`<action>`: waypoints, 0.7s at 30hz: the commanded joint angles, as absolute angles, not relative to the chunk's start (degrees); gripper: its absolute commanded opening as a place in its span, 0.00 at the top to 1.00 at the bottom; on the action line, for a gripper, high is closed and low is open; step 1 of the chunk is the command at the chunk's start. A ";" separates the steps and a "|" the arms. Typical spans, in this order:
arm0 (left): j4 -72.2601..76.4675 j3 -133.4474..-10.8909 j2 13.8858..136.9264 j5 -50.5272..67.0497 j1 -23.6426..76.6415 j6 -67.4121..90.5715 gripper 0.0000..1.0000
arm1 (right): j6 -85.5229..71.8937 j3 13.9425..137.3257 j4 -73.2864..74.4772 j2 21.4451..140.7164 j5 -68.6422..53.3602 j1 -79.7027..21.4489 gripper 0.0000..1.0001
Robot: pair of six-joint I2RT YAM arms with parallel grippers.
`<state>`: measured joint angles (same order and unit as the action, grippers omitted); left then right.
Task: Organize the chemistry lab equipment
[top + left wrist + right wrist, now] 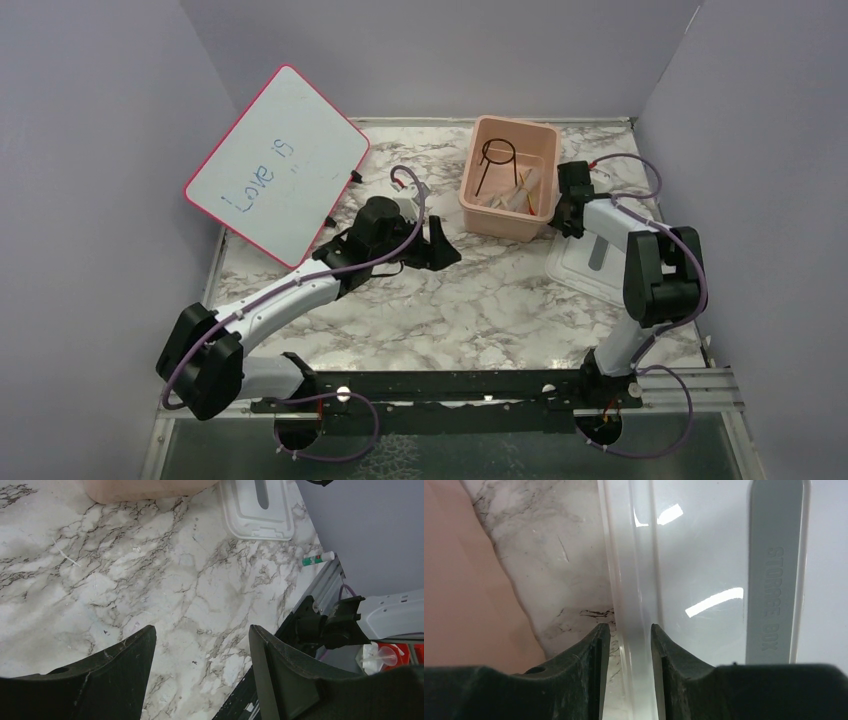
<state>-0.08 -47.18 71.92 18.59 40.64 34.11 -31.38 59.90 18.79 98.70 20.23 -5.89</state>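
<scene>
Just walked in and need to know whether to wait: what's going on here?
The black ring stand and some small lab items already sit in the pink tub. The right gripper is closing on the rim of the white lid, which lies on the marble table beside the tub, apparently to fit it. The left gripper hangs open and empty over the table.

"love is" handwritten on whiteboard [275,165], "storage box" embossed on grey handle [774,530] of white lid [704,540]

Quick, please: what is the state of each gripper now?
Left gripper: open, holding nothing.
Right gripper: closing on the rim of the lid.
</scene>
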 commanded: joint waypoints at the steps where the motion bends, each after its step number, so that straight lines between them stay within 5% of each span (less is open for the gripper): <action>1: 1.91 -47.78 73.34 18.11 41.49 34.54 0.30 | -30.86 61.04 20.24 101.00 23.41 -5.91 0.60; 8: 2.44 -48.50 74.66 17.63 42.68 34.86 0.30 | -31.65 60.76 18.13 105.00 20.01 -5.91 0.67; 11: 3.53 -48.52 75.29 17.05 43.67 35.42 0.30 | -32.39 60.07 16.84 104.31 19.57 -5.95 0.79; 21: 11.02 -49.69 77.60 12.70 47.23 37.79 0.31 | -31.69 58.34 11.80 91.32 21.84 -5.93 0.93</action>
<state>4.99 -47.20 76.58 16.23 45.74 36.38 -31.70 58.87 15.51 98.96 20.73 -6.00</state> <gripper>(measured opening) 0.692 0.171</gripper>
